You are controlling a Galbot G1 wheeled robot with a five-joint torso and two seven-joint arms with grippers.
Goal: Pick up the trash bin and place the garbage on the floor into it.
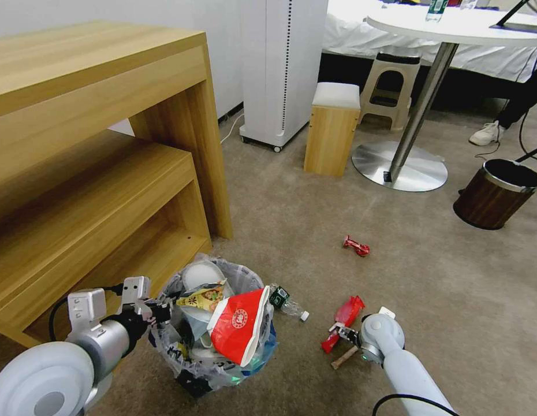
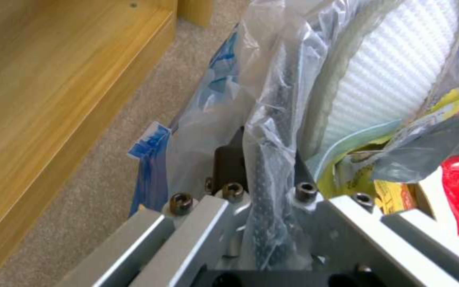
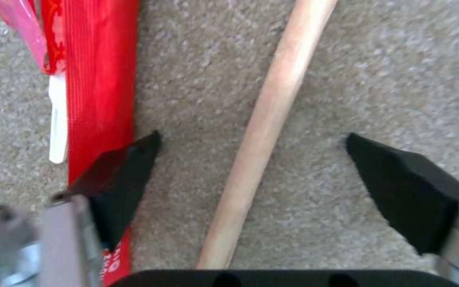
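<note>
no text or label can be read anywhere.

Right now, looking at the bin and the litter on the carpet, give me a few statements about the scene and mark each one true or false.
1. The left gripper is clamped on the rim of the trash bin. True.
2. The right gripper has closed on the wooden stick. False: its jaws stand open, one on each side of the stick, which lies on the carpet.
3. A long red wrapper lies beside the stick. True.
4. The red-white crushed bowl lies on the carpet. False: it sits in the trash bin.
5. A small crumpled red wrapper lies on the carpet farther out. True.
6. The small bottle is inside the bin. False: it lies on the carpet next to it.
</note>
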